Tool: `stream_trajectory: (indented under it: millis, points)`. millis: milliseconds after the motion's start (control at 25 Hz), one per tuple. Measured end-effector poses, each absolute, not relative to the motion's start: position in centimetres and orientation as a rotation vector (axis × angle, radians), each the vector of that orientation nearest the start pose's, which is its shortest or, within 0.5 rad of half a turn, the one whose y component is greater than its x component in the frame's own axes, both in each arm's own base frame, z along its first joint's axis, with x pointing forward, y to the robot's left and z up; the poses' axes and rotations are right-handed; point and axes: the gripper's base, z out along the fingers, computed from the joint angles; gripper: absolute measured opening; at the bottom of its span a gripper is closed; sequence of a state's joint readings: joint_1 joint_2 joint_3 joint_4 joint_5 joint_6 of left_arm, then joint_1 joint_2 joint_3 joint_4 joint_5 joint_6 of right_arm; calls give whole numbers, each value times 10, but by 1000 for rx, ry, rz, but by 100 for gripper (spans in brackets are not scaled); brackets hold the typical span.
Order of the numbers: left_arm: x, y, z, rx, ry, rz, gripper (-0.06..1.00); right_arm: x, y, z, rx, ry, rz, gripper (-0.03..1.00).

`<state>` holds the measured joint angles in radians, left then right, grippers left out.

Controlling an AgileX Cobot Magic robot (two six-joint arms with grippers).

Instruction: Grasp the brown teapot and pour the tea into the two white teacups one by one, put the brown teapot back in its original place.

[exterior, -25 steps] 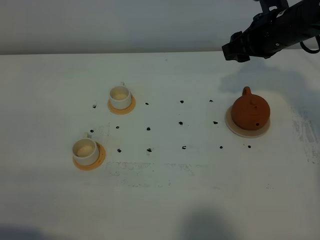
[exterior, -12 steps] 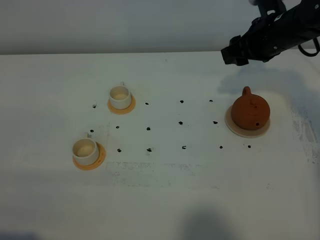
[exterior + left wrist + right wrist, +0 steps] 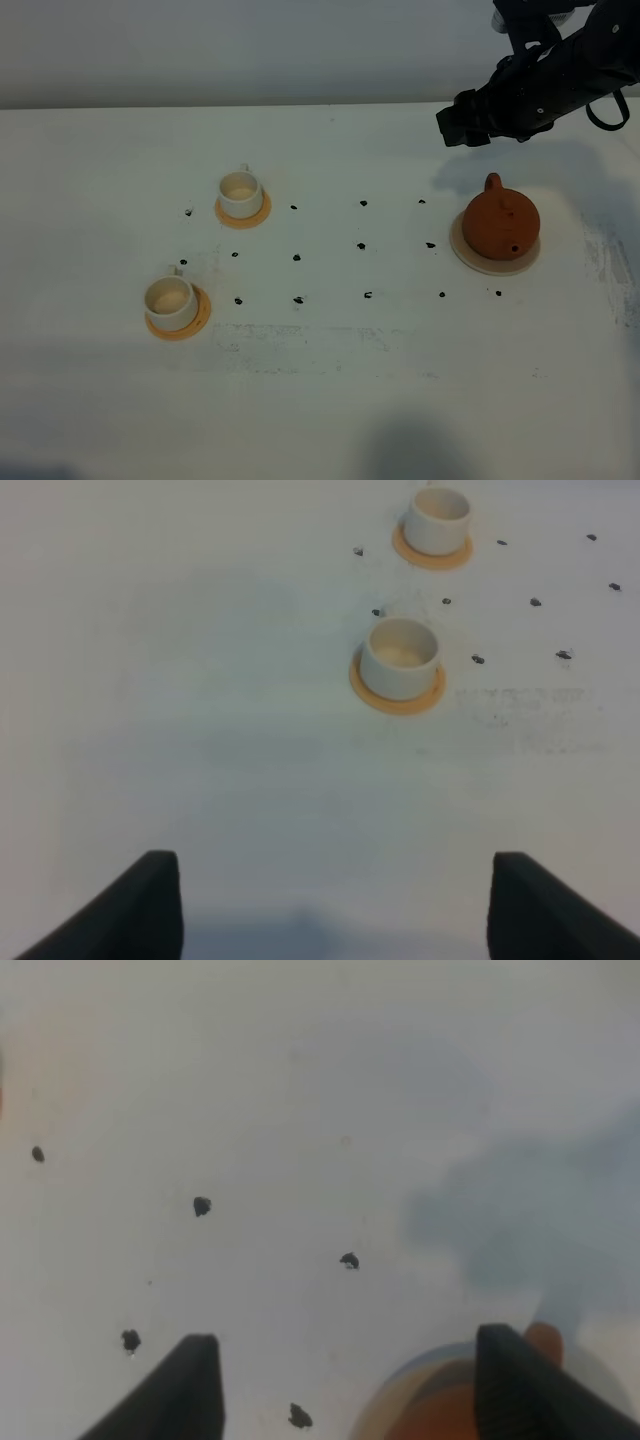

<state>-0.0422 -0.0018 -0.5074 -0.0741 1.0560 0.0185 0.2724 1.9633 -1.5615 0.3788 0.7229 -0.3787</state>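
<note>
High view, pot: the brown teapot [image 3: 500,225] sits upright on its beige coaster [image 3: 468,256] at the right of the table [image 3: 340,400], well apart from the far white teacup [image 3: 240,192] and the near white teacup [image 3: 169,300].
High view, right gripper [image 3: 452,118]: hangs above and behind the pot, touching nothing.
Left wrist view, left gripper [image 3: 335,910]: spread wide and empty over bare table, short of the cups.
Right wrist view, pincer: spread wide and empty; the pot's handle [image 3: 545,1340] peeks in beside one finger.
Risk: as I see it, an off-centre descent could knock the handle or lid, tipping the pot or dragging it off the coaster.
</note>
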Motion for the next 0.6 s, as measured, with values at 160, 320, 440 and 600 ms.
stream_trajectory:
  millis: [160, 320, 440, 600]
  points:
    - [-6, -6, 280, 65, 2029, -103, 61, 417, 138, 241, -522, 2508, 379, 56]
    - [-6, -6, 280, 65, 2029, -103, 61, 425, 136, 258, -461, 2470, 324, 56]
    - [-6, -6, 280, 65, 2029, -103, 61, 433, 132, 261, -409, 2466, 259, 56]
    - [-6, -6, 280, 65, 2029, -103, 61, 443, 132, 239, -371, 2520, 226, 56]
